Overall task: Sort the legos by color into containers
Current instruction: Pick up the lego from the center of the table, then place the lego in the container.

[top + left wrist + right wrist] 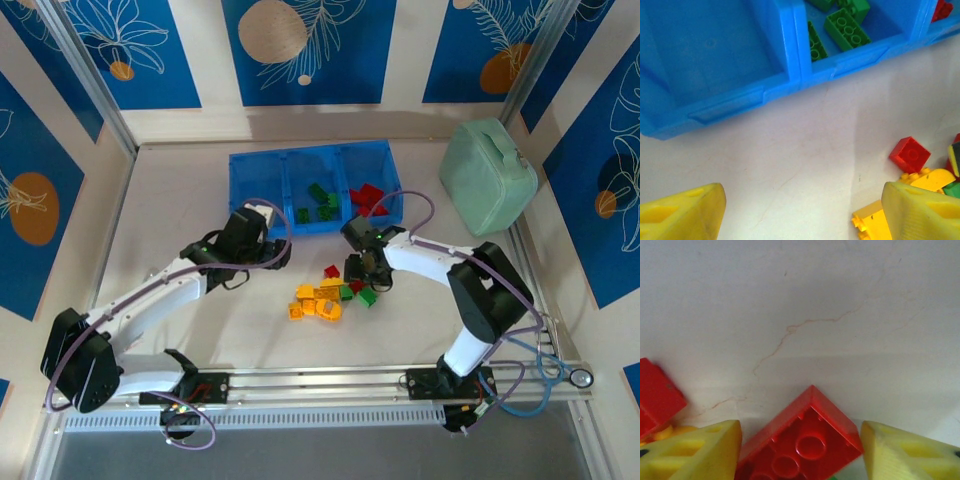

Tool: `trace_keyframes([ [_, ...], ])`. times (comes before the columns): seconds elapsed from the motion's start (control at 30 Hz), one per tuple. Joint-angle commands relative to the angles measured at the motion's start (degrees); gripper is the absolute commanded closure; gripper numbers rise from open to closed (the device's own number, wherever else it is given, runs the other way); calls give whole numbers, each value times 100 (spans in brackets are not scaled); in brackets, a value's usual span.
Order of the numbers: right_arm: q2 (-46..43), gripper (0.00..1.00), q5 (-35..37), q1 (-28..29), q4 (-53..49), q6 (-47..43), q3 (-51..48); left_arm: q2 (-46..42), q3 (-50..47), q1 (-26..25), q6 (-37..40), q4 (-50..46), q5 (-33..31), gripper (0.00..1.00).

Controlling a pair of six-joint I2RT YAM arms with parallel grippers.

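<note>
Right pincer straddles a glossy red studded lego (pinched? cannot tell); left pincer spread, empty.

Tally from my station: one tray, one case, three groups of legos.
I count one blue tray of three compartments at the table's far edge and one mint case at its far right corner. About four green legos sit in the middle compartment, two or three red legos in the right, and roughly nine loose legos mid-table.
</note>
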Motion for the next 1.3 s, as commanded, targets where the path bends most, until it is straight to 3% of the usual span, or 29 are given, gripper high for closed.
trace_keyframes([
  [0.0,216,42,136,44,-138,195,199,-169,-168,-39,-170,196,-94,19],
  [0.2,289,66,227,35,-227,239,381,-323,-378,-36,-254,191,-120,19],
  [0.37,239,76,250,10,-332,191,602,-484,-547,-38,-333,205,-138,19],
  [0.6,58,78,448,-142,-611,-28,1082,-659,-635,-43,-359,152,-117,19],
  [0.83,46,78,497,-885,-850,-727,2139,-866,-1024,-160,-613,385,243,20],
  [1.03,692,78,212,-1693,-952,-1210,3334,-1029,-1387,-657,-931,410,91,20],
  [1.27,2100,78,400,-1980,-1491,-1575,5107,-1005,-1567,-1134,-1140,340,-24,20],
])
